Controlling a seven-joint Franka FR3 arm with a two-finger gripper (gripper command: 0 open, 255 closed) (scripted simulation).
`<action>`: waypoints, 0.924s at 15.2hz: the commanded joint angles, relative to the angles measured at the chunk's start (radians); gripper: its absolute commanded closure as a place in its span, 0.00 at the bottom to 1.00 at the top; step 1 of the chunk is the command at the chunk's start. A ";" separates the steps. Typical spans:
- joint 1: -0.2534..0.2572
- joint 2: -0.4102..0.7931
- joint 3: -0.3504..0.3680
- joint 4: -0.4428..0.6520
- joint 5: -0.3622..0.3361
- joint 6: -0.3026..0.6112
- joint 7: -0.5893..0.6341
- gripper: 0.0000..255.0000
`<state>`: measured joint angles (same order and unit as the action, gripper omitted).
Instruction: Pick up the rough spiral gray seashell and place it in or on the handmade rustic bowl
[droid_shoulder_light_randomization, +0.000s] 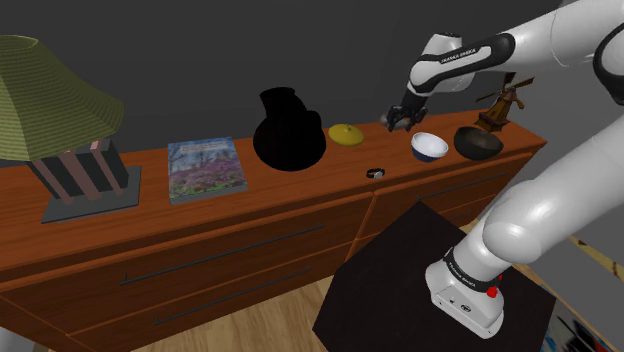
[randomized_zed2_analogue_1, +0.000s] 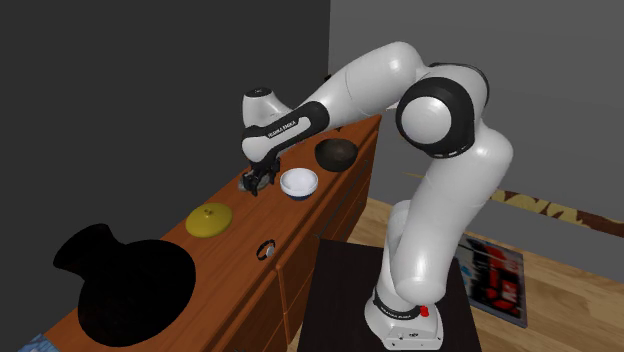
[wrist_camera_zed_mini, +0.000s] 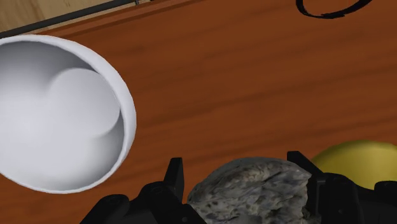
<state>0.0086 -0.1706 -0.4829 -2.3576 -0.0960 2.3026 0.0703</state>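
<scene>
So, the grab looks done, approx halfway thru the job. The black gripper (wrist_camera_zed_mini: 235, 170) has its two fingers closed in on the mottled grey seashell (wrist_camera_zed_mini: 251, 191), one finger each side and touching it, w/ nothing else in its hold. Can't tell if the shell is off the wood yet. In the shoulder view the hand sits low over the back part of the dresser (droid_shoulder_light_randomization: 300, 190) top.

What's left, I'd say: lift, carry over, let go in the bowl. There are two bowls here, tho. The white bowl (wrist_camera_zed_mini: 63, 127) is just beside the gripper, on the side away from the yellow domed thing (wrist_camera_zed_mini: 356, 159). The dark bowl (droid_shoulder_light_randomization: 478, 143) stands past the white one, nearer the dresser's end. The dark one looks more rustic to me, so prob that's the target, but I'm not certain. Either way the shell's right in the tool, between the fingertips, and both bowls look empty as far as I can see.
</scene>
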 joint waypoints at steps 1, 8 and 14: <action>-0.001 -0.017 0.004 0.014 -0.008 -0.030 0.005 1.00; -0.003 -0.061 0.017 0.072 -0.023 -0.129 0.019 1.00; -0.047 -0.094 -0.041 0.064 -0.043 -0.146 -0.071 1.00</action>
<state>-0.0280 -0.2578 -0.5104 -2.2880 -0.1340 2.1558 0.0215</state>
